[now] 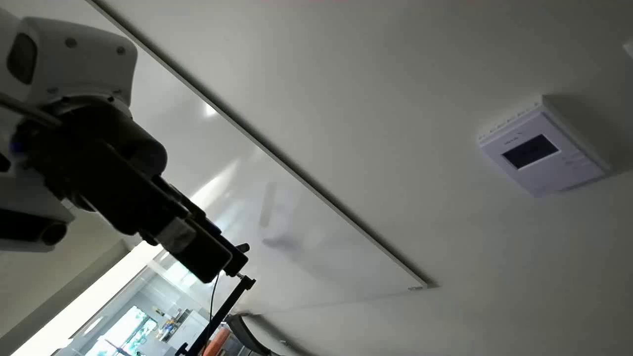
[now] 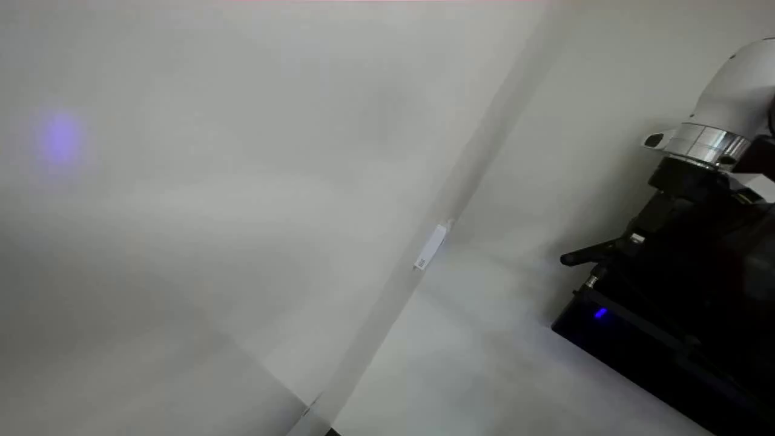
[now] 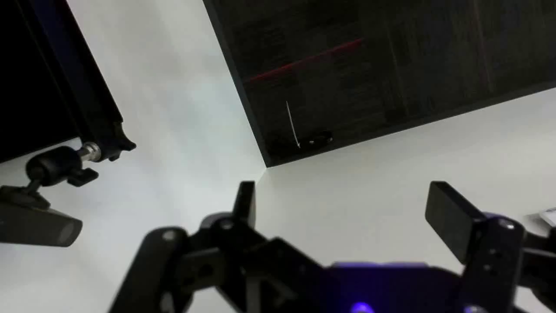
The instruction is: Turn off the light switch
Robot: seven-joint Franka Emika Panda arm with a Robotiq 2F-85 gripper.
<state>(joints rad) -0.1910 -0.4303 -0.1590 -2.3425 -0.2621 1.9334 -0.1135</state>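
The light switch (image 1: pixel 564 170) is a white squarish wall box with a raised frame and a dark rectangular panel. It is on the pale wall at the right of an exterior view. My gripper (image 3: pixel 341 200) is open and empty in the wrist view, its two black fingers wide apart with bare white wall behind them. In an exterior view the gripper (image 1: pixel 217 257) is a dark silhouette at the left, well apart from the switch. At the wrist view's right edge a small white object (image 3: pixel 549 216) is cut off; I cannot tell whether it is the switch.
A whiteboard (image 1: pixel 316 257) with a raised edge lies between arm and switch. A black stand (image 1: pixel 217 316) is below the gripper. The wrist view shows a camera (image 3: pixel 39 224) on a ball mount and a dark surface (image 3: pixel 369 74). A small white piece (image 2: pixel 431 247) sits on the wall.
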